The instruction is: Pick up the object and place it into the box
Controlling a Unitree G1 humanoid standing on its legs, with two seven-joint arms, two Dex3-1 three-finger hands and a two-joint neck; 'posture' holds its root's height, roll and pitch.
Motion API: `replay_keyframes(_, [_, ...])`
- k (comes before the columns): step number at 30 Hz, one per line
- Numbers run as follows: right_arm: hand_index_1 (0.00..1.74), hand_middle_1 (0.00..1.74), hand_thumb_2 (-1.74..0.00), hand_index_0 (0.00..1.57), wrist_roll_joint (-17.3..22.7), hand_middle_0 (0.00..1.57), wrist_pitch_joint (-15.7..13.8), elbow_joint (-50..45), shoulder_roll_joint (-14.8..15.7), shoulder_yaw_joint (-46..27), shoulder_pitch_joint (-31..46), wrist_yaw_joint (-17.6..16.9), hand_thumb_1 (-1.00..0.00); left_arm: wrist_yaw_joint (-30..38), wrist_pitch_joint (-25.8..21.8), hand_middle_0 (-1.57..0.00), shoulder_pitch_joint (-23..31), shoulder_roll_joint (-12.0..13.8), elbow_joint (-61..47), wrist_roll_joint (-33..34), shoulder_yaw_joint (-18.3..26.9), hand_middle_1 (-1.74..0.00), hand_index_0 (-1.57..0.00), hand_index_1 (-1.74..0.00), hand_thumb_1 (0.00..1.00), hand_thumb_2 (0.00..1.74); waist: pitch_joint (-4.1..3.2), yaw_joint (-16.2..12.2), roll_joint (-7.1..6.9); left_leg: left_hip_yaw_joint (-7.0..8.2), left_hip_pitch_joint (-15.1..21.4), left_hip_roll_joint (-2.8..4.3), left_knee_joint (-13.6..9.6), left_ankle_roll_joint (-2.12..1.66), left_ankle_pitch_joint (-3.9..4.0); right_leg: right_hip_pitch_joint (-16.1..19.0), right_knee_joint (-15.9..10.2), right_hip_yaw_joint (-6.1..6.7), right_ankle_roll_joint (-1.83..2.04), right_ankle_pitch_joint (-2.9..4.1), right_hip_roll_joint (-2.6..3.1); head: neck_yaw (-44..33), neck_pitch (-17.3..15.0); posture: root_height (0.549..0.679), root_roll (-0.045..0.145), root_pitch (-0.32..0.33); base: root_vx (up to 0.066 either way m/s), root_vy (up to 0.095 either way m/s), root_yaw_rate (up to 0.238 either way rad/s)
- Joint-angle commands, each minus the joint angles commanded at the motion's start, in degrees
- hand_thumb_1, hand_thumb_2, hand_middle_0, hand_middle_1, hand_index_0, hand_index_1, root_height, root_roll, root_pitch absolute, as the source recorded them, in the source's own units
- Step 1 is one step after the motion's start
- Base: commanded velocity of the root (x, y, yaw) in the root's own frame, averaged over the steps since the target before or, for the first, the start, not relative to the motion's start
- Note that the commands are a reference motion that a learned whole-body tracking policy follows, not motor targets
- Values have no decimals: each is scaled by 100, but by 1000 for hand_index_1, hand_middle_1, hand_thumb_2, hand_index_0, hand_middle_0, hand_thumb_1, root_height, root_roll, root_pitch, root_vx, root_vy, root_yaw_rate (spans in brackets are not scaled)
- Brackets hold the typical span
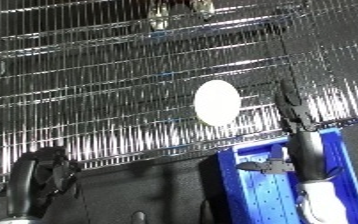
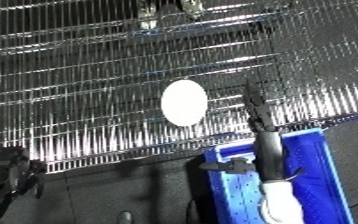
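White oval object [image 1: 216, 102] sits on the wire shelf [image 1: 87, 100], well above the blue bin [image 1: 246, 190] that waits below to receive it. Right hand [image 1: 291, 112] reaches up from over the bin, its fingers extended straight and apart, just beside the object's right edge, seemingly positioned for a grasp not yet made. Left hand [image 1: 42, 167] hangs low at the left, curled on nothing and well clear.

A: What lies on the wire rack [image 1: 87, 100]?
B: A white oval object [image 1: 216, 102].
A: And the hands?
B: Right hand [image 1: 293, 112], fingers straight, reaches above the blue bin [image 1: 246, 187]; left hand [image 1: 42, 172] is at lower left.
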Motion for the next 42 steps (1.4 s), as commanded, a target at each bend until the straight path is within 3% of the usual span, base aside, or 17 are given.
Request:
replay_keyframes(8, [0, 0, 0, 0, 278, 0, -1, 94, -24, 26, -361, 244, 0, -14, 38, -1570, -251, -20, 93, 17, -39, -1740, -1570, -1740, 1000, 1740, 0, 0, 65, 51, -395, -22, 276, 18, -95, -428, 256, 21, 4, -40, 4, 79, 204, 610, 33, 136, -31, -1, -21])
replay_keyframes(20, [0, 0, 0, 0, 487, 0, 23, 266, 36, 169, -890, 564, 0, 22, 115, -1570, -489, -77, 128, 21, -88, -1740, -1570, -1740, 1000, 1740, 0, 51, 166, 74, -722, -41, 505, 27, -181, -814, 488, 48, 9, -80, -15, 231, 384, 602, 34, 169, -6, 9, -4])
replay_keyframes(35, [0, 0, 0, 0, 716, 0, 85, 605, 100, 338, -1538, 873, 0, 19, 159, -1570, -647, -59, 185, -25, -85, -1740, -1570, -1740, 1000, 1740, 0, 171, 264, 72, -925, -54, 573, 21, -162, -1047, 599, 9, -3, -88, -59, 451, 624, 599, 38, 192, 3, 4, 28])
replay_keyframes(42, [609, 609, -609, 549, 793, 549, 61, 739, 54, 365, -1770, 961, -350, -15, 140, -1570, -692, -62, 130, -56, -107, -1740, -1570, -1740, 1000, 1740, 0, 215, 300, 65, -1101, -67, 637, 41, -155, -1228, 679, -4, -13, -92, -47, 515, 717, 596, 38, 211, -12, 0, 24])
